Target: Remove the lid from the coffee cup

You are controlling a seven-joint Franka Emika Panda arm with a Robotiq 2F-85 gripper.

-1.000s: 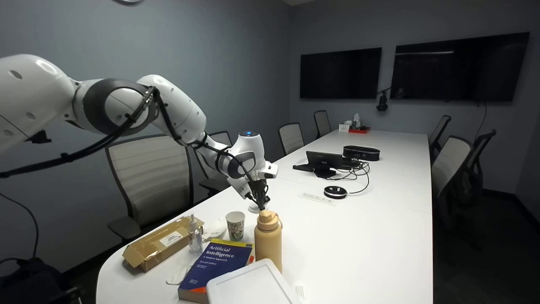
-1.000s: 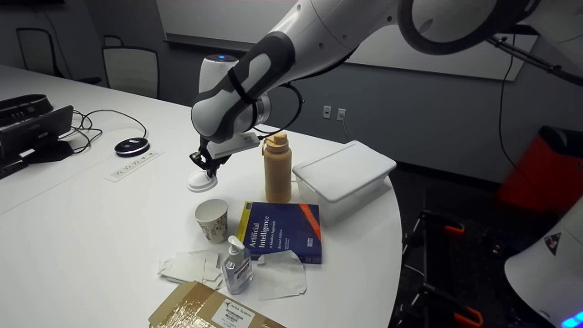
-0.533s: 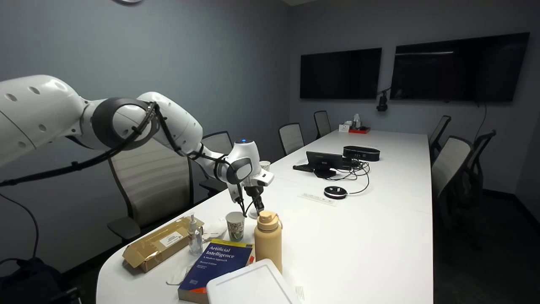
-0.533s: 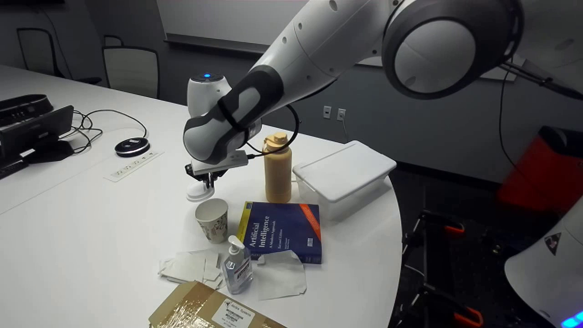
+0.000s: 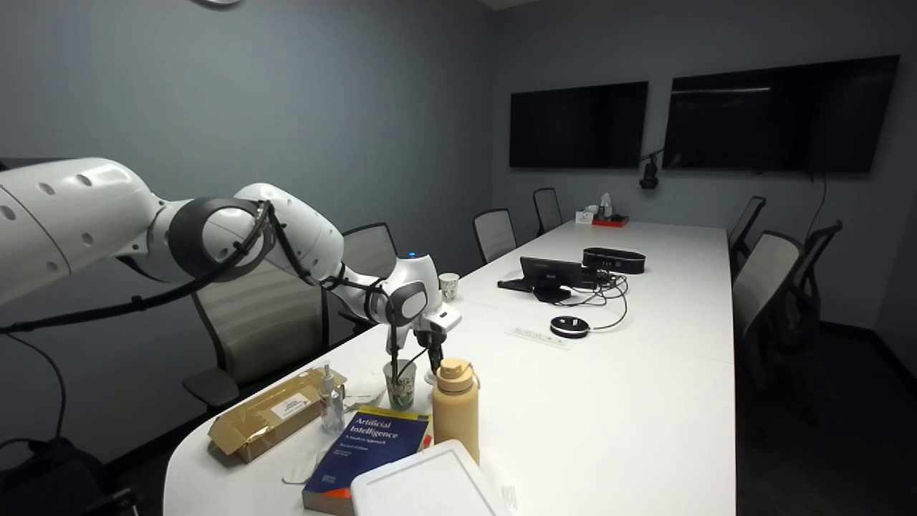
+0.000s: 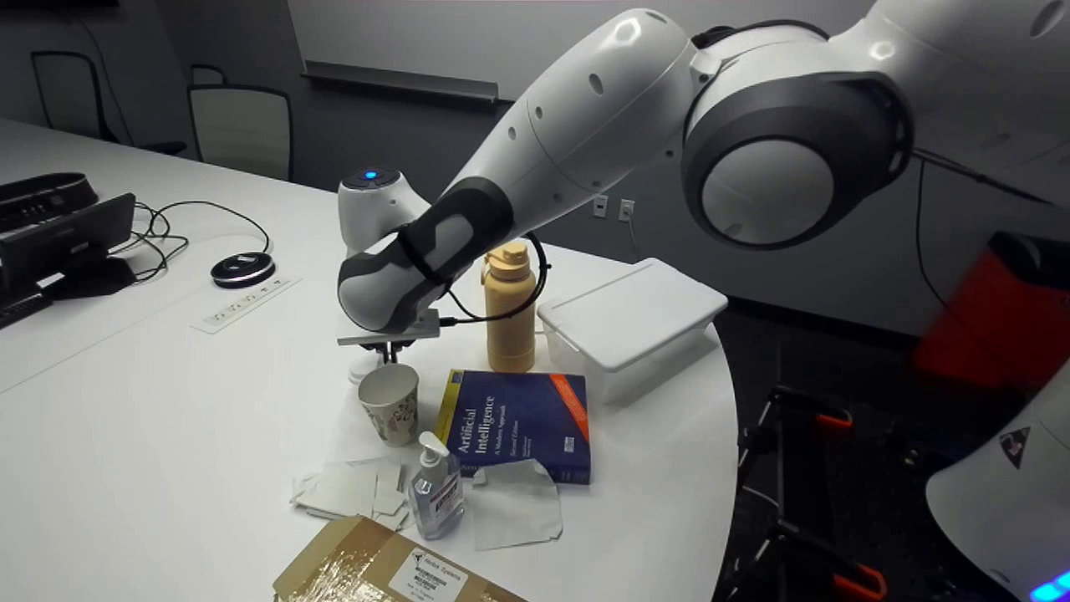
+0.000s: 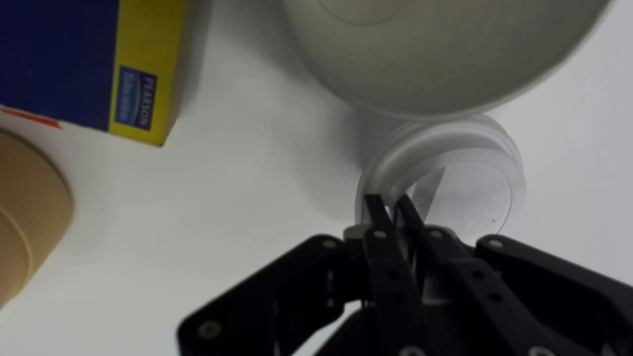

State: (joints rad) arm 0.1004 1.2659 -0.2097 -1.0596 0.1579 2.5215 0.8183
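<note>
The coffee cup (image 6: 389,405), pale with a leaf print, stands upright with an open top beside the book. It shows in both exterior views (image 5: 401,394), and its wide rim fills the top of the wrist view (image 7: 445,64). My gripper (image 7: 388,200) is shut on the near edge of the white round lid (image 7: 472,198). The lid is beside the cup, low over the table; I cannot tell whether it touches. In an exterior view the lid (image 6: 362,366) is partly hidden behind the cup and below my gripper (image 6: 388,354).
A tan bottle (image 6: 510,318) and a blue book (image 6: 518,426) stand close to the cup. A clear box with a white lid (image 6: 633,311), a sanitizer bottle (image 6: 436,493), napkins (image 6: 347,489) and a cardboard box (image 6: 376,564) lie around. Another small cup (image 5: 449,286) stands farther along the table.
The arm has lowered, carrying the lid down towards the table beside the cup. The cup and the other things have not moved.
</note>
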